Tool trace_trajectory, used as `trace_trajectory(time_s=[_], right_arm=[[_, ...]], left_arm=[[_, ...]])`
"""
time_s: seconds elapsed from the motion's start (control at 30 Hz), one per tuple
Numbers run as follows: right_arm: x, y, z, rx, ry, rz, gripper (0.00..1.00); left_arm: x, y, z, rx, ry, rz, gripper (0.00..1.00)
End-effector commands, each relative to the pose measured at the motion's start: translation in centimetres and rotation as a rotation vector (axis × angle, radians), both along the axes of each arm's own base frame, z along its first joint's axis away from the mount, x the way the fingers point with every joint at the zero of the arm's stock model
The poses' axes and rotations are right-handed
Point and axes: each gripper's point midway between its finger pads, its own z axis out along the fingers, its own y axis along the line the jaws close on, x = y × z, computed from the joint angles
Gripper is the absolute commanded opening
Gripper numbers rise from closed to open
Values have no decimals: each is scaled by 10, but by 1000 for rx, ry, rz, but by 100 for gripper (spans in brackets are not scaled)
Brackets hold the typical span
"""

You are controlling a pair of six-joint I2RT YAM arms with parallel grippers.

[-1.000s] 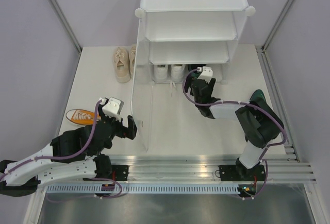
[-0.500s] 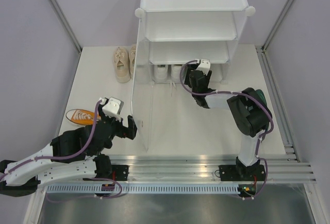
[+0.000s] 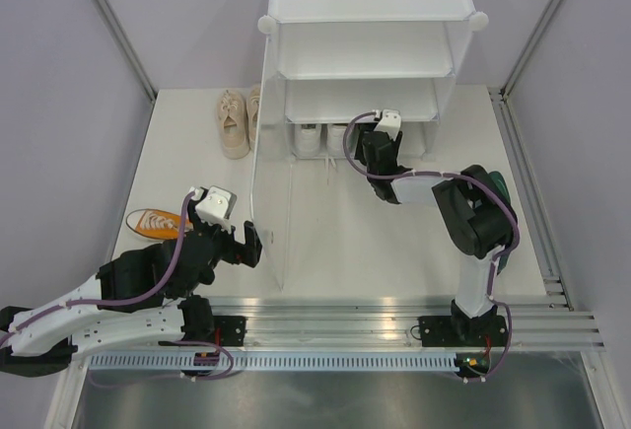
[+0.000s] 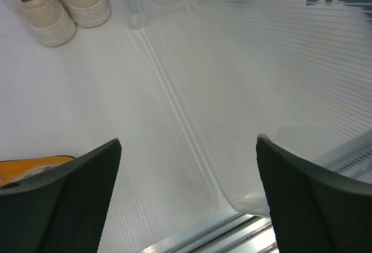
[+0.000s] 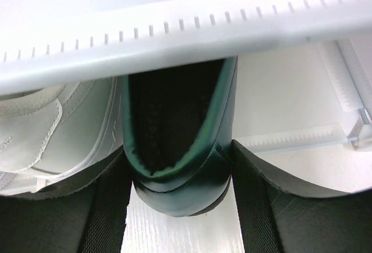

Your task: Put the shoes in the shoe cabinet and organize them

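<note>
In the overhead view the shoe cabinet (image 3: 365, 49) stands at the upper centre of the frame, and the right gripper (image 3: 375, 143) reaches into the open front of its lowest tier. The right wrist camera shows that gripper (image 5: 177, 155) clamped on the back of a dark green heel (image 5: 174, 148), one black finger (image 5: 104, 206) pressed to each side. The shoe's front runs away under the white shelf edge (image 5: 174, 38) that crosses the top of the frame. Just beside it, at the left of that frame, sits a white sneaker (image 5: 52, 131). From above, the white sneakers (image 3: 323, 137) show as a pair in the same bottom tier, left of the gripper. A sliver of another dark green shoe (image 3: 499, 182) shows at the right arm's elbow, mostly hidden. The cream lace-up sneakers (image 3: 235, 121) lie side by side on the floor, just left of the cabinet. An orange canvas sneaker (image 3: 158, 220) lies at the left of the frame, near the left arm. The left gripper (image 3: 249, 245) is held high beside the cabinet's translucent side panel (image 4: 273, 78), its fingers (image 4: 64, 198) spread wide with nothing between them.
</note>
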Motion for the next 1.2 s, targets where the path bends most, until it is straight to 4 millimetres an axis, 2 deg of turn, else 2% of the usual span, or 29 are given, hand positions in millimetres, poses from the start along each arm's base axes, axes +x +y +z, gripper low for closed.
trace_trajectory(time_s=[0.0,0.07,0.27,0.57,0.6,0.67,0.7,0.73,0.8,0.83,0.93,1.07,1.17], right_arm=[[25,3,36,25,-110,1,20],[29,1,41,26,-121,-6,16],[39,-3,40,12,-124,-14,14],[49,0,21,26,-97,-2,17],[49,-1,20,27,-94,-2,25],[46,-2,18,31,-88,-3,36],[45,-4,18,34,-87,-8,45],[44,-3,19,39,-87,-8,60],[39,-6,22,43,-90,-12,71],[37,-6,25,44,-91,-9,80],[30,-10,38,51,-100,-13,86],[21,-14,65,67,-123,-11,88],[21,-13,78,69,-121,-1,89]], left_arm=[[4,-1,5,-1,-33,2,100],[4,-1,4,4,-32,3,100],[4,-1,5,2,-33,3,100],[5,-1,5,5,-34,6,100],[5,-1,5,2,-35,6,100],[5,-1,5,7,-33,6,100],[5,-1,4,10,-33,5,100],[5,-1,4,8,-33,6,100],[5,-1,4,7,-32,6,100],[5,-1,5,7,-33,6,100],[4,-1,5,5,-32,5,100],[4,-1,5,3,-31,2,100],[4,-1,6,-2,-33,2,100]])
